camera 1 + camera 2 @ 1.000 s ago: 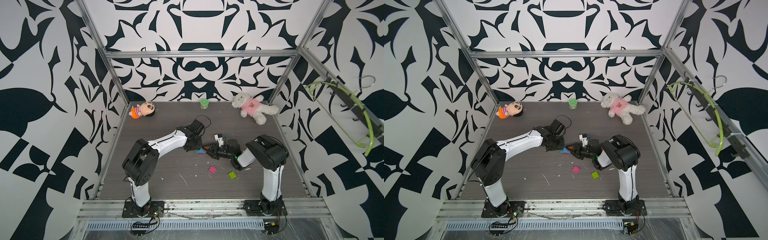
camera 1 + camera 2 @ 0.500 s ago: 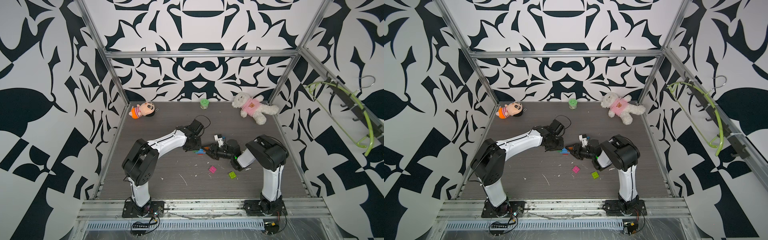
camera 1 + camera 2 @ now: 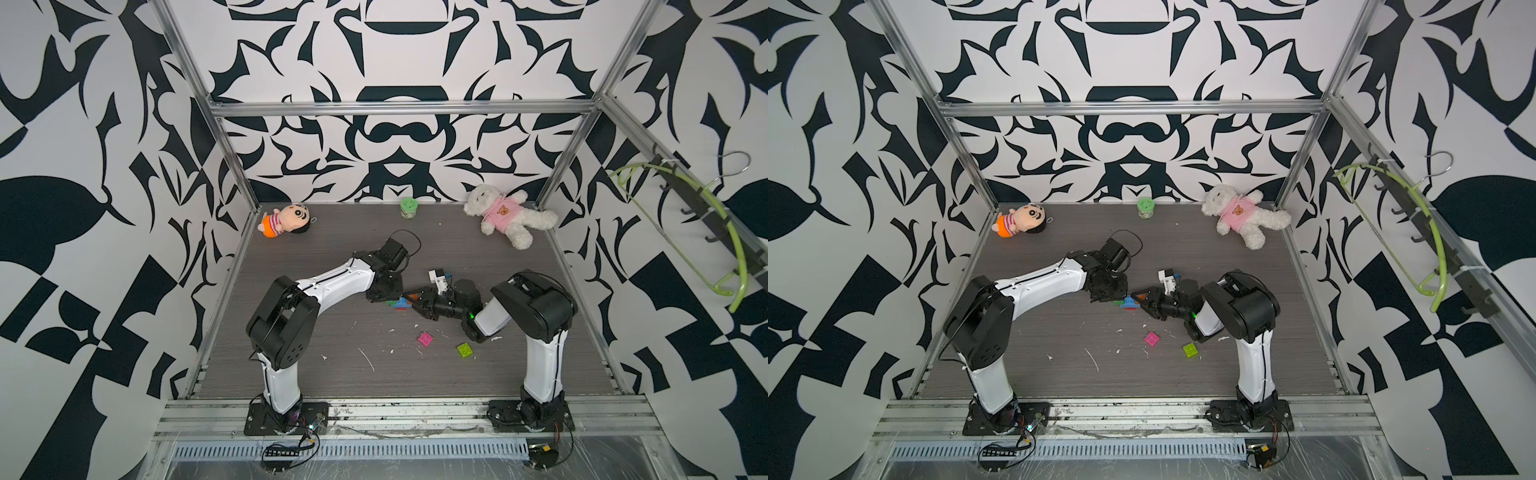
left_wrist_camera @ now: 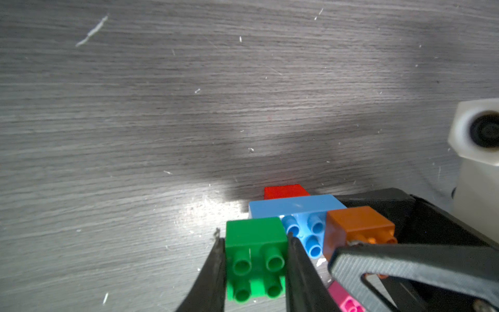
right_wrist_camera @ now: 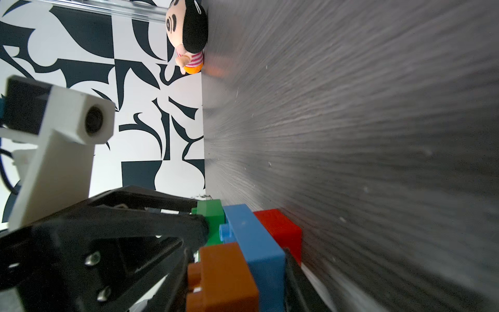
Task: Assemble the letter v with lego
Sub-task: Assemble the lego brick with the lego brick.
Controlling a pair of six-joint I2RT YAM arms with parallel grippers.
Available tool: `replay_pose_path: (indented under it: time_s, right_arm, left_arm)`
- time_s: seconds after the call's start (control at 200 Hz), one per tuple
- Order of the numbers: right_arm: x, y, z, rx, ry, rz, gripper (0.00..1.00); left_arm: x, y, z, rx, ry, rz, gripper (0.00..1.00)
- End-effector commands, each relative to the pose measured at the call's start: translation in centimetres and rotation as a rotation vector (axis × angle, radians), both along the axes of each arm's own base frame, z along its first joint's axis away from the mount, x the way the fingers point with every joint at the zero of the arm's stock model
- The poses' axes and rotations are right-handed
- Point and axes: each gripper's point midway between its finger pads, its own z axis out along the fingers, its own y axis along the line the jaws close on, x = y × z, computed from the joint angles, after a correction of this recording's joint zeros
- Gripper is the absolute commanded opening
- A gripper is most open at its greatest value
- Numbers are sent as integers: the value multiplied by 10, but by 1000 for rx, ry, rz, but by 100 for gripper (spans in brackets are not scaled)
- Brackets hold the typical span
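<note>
Clamping green brick [image 4: 255, 259] with left gripper [image 4: 252, 240], likely steadying the build, while right gripper [image 5: 239, 272] is squeezing orange brick [image 5: 221, 278] onto blue brick [image 5: 256, 237].

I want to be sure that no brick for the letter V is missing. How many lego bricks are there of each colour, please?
dark green brick: 1
blue brick: 1
red brick: 1
orange-brown brick: 1
pink brick: 1
lime brick: 1
Total: 6 bricks

The red brick [image 4: 286, 191] was mostly hidden behind the blue brick [image 4: 294, 206]. The picture's edge cut off the pink brick [image 4: 347, 302].
</note>
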Motion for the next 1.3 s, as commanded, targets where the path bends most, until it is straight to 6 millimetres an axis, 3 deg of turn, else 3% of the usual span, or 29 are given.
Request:
replay_pose_path:
  time_s: [0.0, 0.16, 0.275, 0.46, 0.59, 0.685, 0.865, 0.895, 1.085, 1.255, 1.295]
  right_arm:
    - [-4, -3, -13, -33, 31, -6, 27]
    - [-3, -3, -12, -33, 28, -6, 26]
    - [-4, -3, -13, -34, 31, -4, 26]
    - [-5, -4, -15, -34, 34, -5, 27]
    - [-5, -4, -15, -31, 34, -8, 26]
    - [-5, -4, -16, -29, 38, -10, 26]
    - [-6, -5, -18, -29, 42, -17, 26]
    - [-6, -6, -19, -31, 44, -17, 26]
    - [-5, -6, -16, -29, 38, -23, 27]
    - [-6, -7, -19, -38, 46, -21, 26]
    - [-6, -7, -19, -37, 46, -22, 26]
  left_arm:
    - [-17, 18, -30, 126, 94, -4, 11]
    - [-19, 17, -33, 130, 98, -13, 19]
    - [-15, 13, -24, 97, 74, -8, 25]
    - [-6, 3, -6, 43, 29, -2, 52]
    - [-3, -1, 4, -11, 5, 2, 58]
    - [-2, 7, 7, -58, -4, 43, 64]
    - [-1, 22, 21, -219, -71, 121, 84]
    - [-1, 24, 24, -241, -91, 126, 100]
    - [1, 30, 38, -535, -178, 216, 99]
    - [1, 34, 48, -569, -233, 222, 100]
    - [1, 33, 47, -571, -230, 219, 91]
